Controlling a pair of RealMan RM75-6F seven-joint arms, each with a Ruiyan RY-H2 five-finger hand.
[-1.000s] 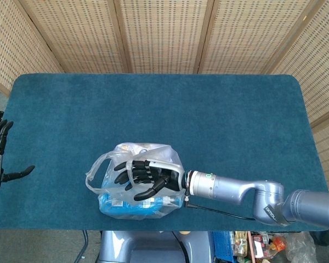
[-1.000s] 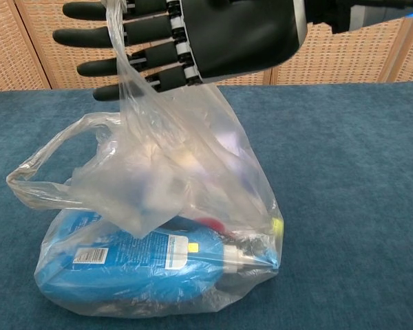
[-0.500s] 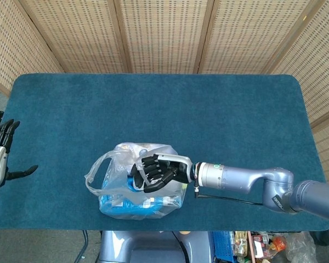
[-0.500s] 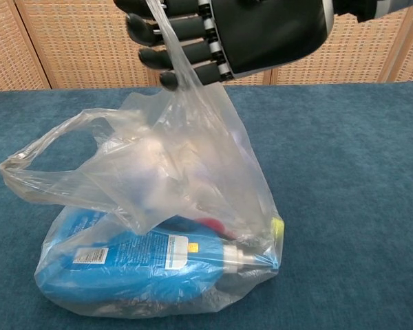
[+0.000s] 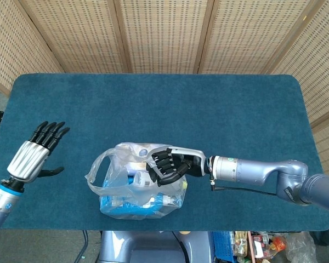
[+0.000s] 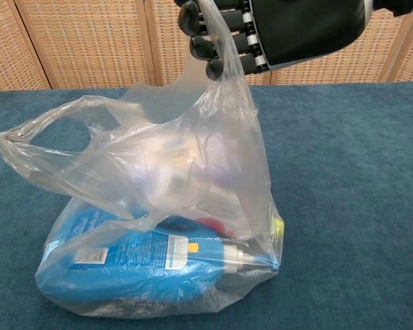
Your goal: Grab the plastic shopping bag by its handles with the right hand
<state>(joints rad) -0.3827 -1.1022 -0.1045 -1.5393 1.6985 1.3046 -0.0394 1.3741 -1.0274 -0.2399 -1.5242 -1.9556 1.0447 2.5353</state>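
A clear plastic shopping bag (image 5: pixel 137 183) (image 6: pixel 158 220) with a blue bottle inside sits near the table's front edge. My right hand (image 5: pixel 172 164) (image 6: pixel 282 31) is above it with its fingers curled around one handle, which is pulled taut upward in the chest view. The other handle (image 6: pixel 48 141) (image 5: pixel 93 175) loops free to the left. My left hand (image 5: pixel 35 153) hovers open over the table's left side, fingers spread and holding nothing.
The teal table cloth (image 5: pixel 164 109) spreads behind and to both sides of the bag. A wicker screen (image 5: pixel 164 33) closes off the back. Clutter lies on the floor beyond the front right corner (image 5: pixel 263 244).
My right hand has curled its fingers around the handle and drawn back to the right, lifting the plastic. My left hand has moved in from the left edge over the table.
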